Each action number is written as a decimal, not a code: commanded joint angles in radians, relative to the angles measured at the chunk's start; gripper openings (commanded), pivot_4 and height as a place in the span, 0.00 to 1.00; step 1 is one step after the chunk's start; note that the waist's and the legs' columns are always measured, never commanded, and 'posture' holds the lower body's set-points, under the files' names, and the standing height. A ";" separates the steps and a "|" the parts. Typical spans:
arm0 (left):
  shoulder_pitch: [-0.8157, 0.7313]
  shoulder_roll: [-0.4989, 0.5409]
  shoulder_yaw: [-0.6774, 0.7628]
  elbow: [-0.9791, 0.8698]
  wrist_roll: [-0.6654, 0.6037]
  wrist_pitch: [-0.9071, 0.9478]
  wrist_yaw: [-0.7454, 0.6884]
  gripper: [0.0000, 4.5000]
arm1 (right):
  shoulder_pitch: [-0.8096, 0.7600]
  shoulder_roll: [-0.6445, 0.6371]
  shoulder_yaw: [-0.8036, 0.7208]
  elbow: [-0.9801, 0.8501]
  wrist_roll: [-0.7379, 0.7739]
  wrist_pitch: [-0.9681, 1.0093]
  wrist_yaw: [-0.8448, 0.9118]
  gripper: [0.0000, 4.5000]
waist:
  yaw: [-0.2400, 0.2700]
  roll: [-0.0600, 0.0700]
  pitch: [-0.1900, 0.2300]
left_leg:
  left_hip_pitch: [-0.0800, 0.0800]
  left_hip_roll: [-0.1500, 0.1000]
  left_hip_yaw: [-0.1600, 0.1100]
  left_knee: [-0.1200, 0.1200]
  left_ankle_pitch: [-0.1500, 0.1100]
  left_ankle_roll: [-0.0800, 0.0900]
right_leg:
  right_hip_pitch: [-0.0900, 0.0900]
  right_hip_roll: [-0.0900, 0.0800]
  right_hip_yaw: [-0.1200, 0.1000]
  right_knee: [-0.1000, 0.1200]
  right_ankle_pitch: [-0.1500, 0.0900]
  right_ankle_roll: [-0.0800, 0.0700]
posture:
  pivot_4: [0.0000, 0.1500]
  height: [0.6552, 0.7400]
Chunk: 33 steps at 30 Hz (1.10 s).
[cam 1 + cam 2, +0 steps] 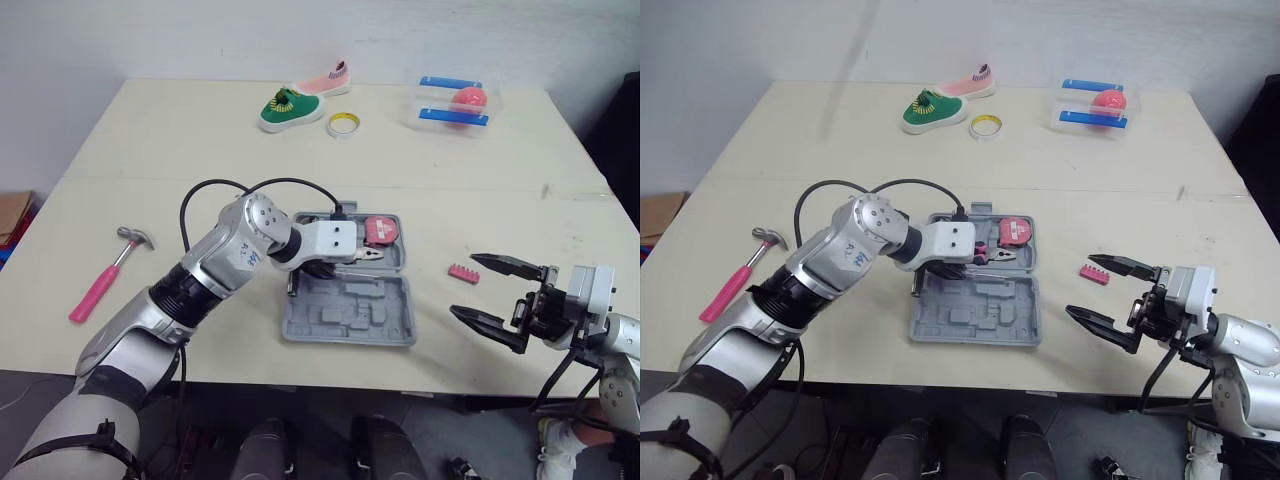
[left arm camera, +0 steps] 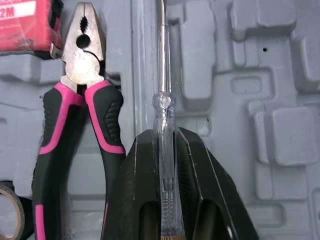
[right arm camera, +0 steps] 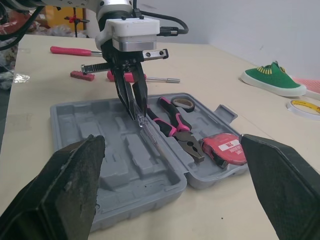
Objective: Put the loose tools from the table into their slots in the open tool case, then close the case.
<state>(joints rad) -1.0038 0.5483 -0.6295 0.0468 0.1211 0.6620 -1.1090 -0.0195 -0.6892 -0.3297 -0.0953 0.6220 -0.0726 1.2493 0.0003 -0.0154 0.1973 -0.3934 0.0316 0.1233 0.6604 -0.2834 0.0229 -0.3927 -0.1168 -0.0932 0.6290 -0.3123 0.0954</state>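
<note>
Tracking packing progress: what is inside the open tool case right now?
In the tool case: pink-handled pliers, a red tape measure and a black tape roll. The left gripper holds a clear-handled screwdriver down into it. What lies beneath its fingers is covered.

Beige rectangular table, seam running across its middle. Open grey plastic tool case sits centre, near the front edge. From the case: pink-handled claw hammer at 9 o'clock, small pink toothed strip at 3. Far side: green slip-on shoe at 11 just beside a pink shoe, yellow tape ring at 12, clear plastic box with blue clips at 1.
</note>
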 commanded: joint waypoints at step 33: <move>0.050 0.019 0.080 -0.146 0.073 -0.073 0.004 0.46 | 0.046 0.007 -0.024 -0.068 0.044 -0.001 -0.016 1.00 | 0.002 0.000 0.000 | -0.001 0.000 -0.002 0.003 -0.001 0.001 | 0.001 -0.001 0.005 0.001 0.000 0.000 | 1.00 1.00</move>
<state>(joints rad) -0.9508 0.5563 -0.5729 -0.0730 0.1820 0.6028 -1.1068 0.0209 -0.6806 -0.3295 -0.1304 0.6401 -0.0773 1.2302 0.0020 -0.0153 0.1972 -0.3947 0.0313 0.1215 0.6636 -0.2842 0.0242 -0.3921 -0.1176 -0.0878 0.6305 -0.3123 0.0954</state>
